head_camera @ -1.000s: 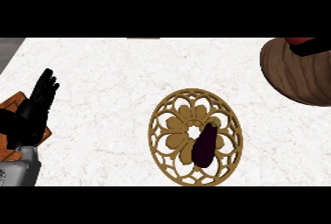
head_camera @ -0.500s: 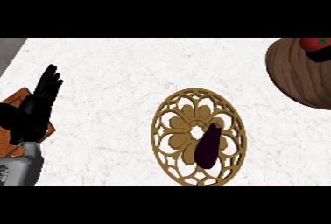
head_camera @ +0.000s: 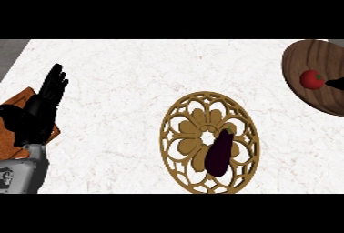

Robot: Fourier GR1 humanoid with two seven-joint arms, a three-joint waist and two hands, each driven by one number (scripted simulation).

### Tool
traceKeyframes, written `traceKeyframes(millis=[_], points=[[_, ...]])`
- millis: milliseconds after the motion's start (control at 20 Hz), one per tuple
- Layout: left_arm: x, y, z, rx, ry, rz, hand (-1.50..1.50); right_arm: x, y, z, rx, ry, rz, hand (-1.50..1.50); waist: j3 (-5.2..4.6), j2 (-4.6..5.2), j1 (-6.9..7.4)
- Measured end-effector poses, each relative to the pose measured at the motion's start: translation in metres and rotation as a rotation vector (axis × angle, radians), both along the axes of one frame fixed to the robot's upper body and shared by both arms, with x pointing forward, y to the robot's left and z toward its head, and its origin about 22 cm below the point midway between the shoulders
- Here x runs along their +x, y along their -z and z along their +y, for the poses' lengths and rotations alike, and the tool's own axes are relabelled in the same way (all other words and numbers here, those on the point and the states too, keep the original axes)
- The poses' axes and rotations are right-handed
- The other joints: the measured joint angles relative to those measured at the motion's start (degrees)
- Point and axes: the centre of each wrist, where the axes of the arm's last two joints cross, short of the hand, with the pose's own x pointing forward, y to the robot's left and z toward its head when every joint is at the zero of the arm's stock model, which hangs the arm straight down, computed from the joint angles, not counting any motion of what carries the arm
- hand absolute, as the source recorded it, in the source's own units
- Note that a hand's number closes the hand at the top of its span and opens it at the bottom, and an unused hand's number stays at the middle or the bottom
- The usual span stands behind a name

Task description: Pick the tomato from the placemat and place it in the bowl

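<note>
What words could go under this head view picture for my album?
Small red tomato sits in brown wooden bowl; dark purple eggplant lies on round golden lattice placemat; black left hand rests open.

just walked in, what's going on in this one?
The tomato is sitting inside the wooden bowl at the counter's upper right, so the placing looks done. A dark tip, likely the right hand, shows at the right edge just beside the tomato; too little of it is visible to tell its pose. The left hand rests open at the left edge, fingers up, over a brown object. On the ornate placemat in the middle, only an eggplant lies.
</note>
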Motion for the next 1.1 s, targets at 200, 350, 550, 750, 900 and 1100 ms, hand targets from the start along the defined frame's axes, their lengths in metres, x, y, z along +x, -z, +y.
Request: traceKeyframes(millis=[200,350,550,750,900,1100], points=[[0.002,0.002,0.000,-0.006,-0.005,0.004,0.00,-0.003,0.000,-0.006,0.135,-0.043,-0.092,-1.50,0.05,-0.12,-0.49],[0.000,0.002,0.006,-0.005,-0.014,0.010,0.00,-0.007,-0.006,-0.015,0.287,-0.026,-0.248,-1.50,0.12,-0.35,-0.99],[-0.003,0.003,0.009,-0.008,-0.023,0.008,0.00,-0.016,-0.012,-0.030,0.484,0.010,-0.459,-1.50,0.16,-0.52,-1.38],[-0.007,0.003,0.005,-0.010,-0.028,0.010,0.00,-0.043,-0.010,-0.063,0.610,0.033,-0.550,-1.50,0.08,-0.69,-1.81],[-0.006,0.005,0.008,-0.009,-0.033,0.011,0.00,-0.070,-0.013,-0.090,0.648,0.045,-0.556,-1.50,0.06,-0.60,-1.90],[-0.005,0.007,0.010,-0.009,-0.038,0.016,0.00,-0.112,-0.006,-0.123,0.685,0.035,-0.556,-1.50,0.10,-0.60,-2.24]])
